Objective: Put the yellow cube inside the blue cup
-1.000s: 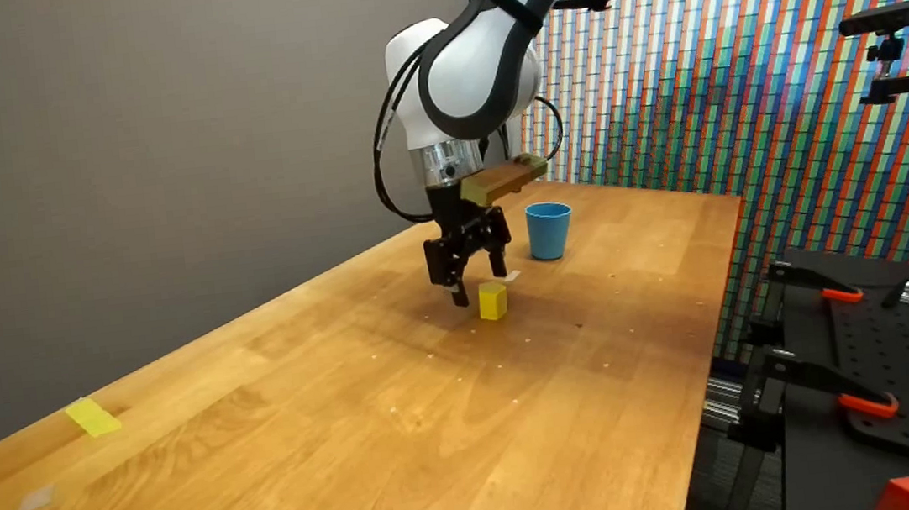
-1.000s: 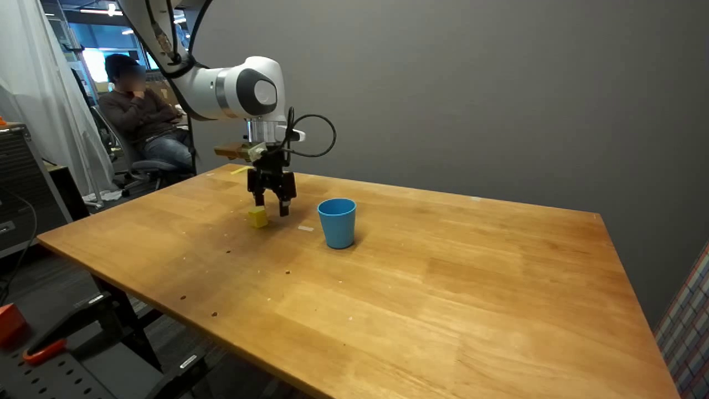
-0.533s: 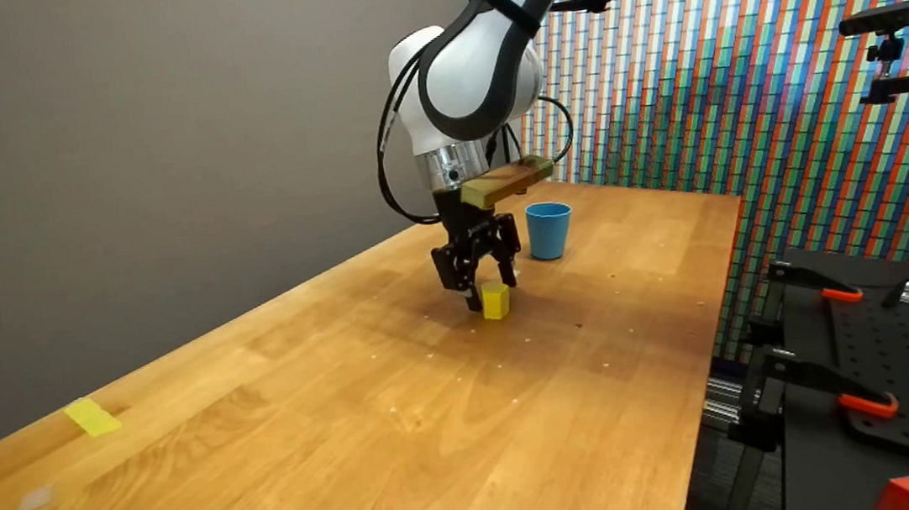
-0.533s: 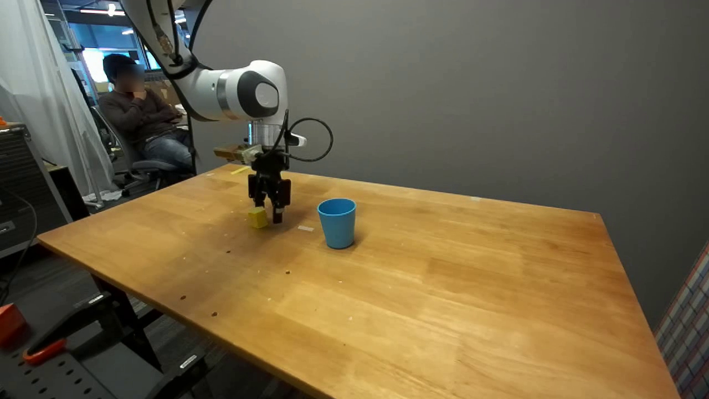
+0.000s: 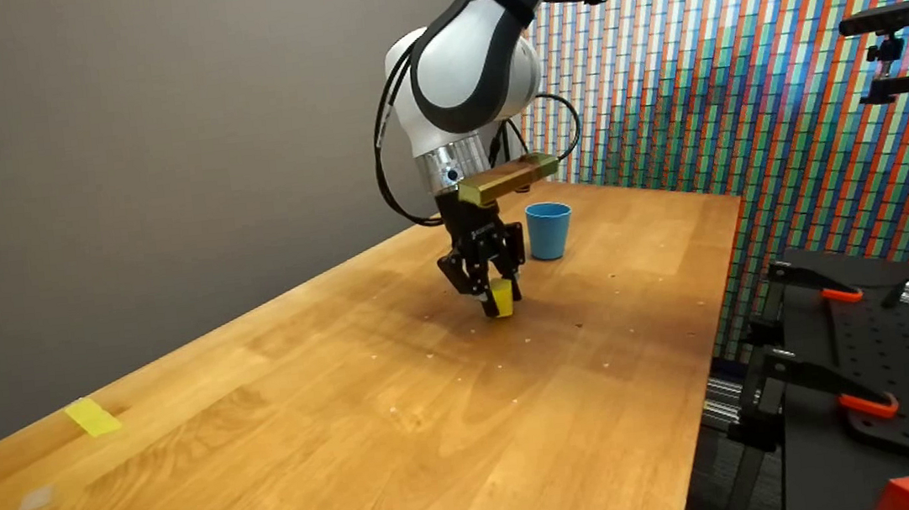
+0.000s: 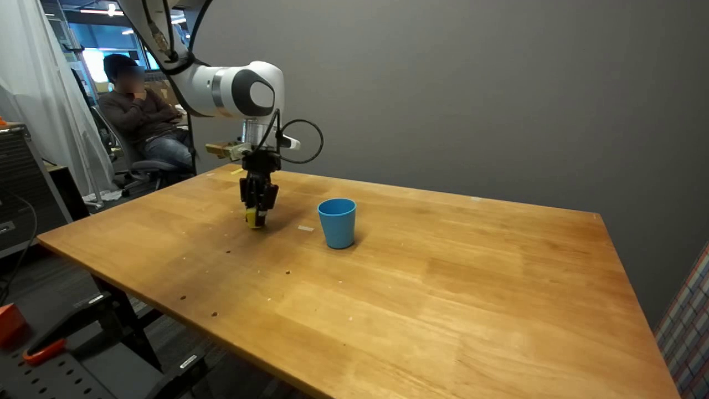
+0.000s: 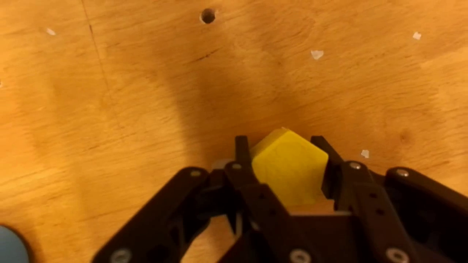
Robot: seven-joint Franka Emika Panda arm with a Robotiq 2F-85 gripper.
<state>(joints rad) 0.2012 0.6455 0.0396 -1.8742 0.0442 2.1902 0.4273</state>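
The small, bright yellow, cube-shaped block (image 7: 292, 171) sits on the light brown wooden counter (image 6: 471, 288), pinched from two sides by the jaws of a black, jointed gripper (image 7: 283, 153); in the wrist view its upper face shows between them (the outline there looks five-sided), partly covered by one jaw; the plain blue, round, slightly tapering cup (image 6: 337, 224) stands upright on the counter, near the block but apart from it, its open rim facing up; the block is outside the cup; a short, flat white strip (image 6: 305, 228) lies on the wood between the two; farther away, close to the counter's edge in an exterior view, lies a flat yellow tape-like patch (image 5: 93, 416); above the jaws, the white and black robot arm (image 5: 459, 69) reaches down, with a brown, bar-shaped piece (image 5: 510, 180) jutting out just over the gripper; a plain grey wall (image 6: 443, 100) rises behind the counter in both exterior views; in an exterior view a surface patterned with small coloured rectangles (image 5: 741, 90) stands beyond another edge; to one side sits a person (image 6: 138, 116) in a dark top, the face blurred.
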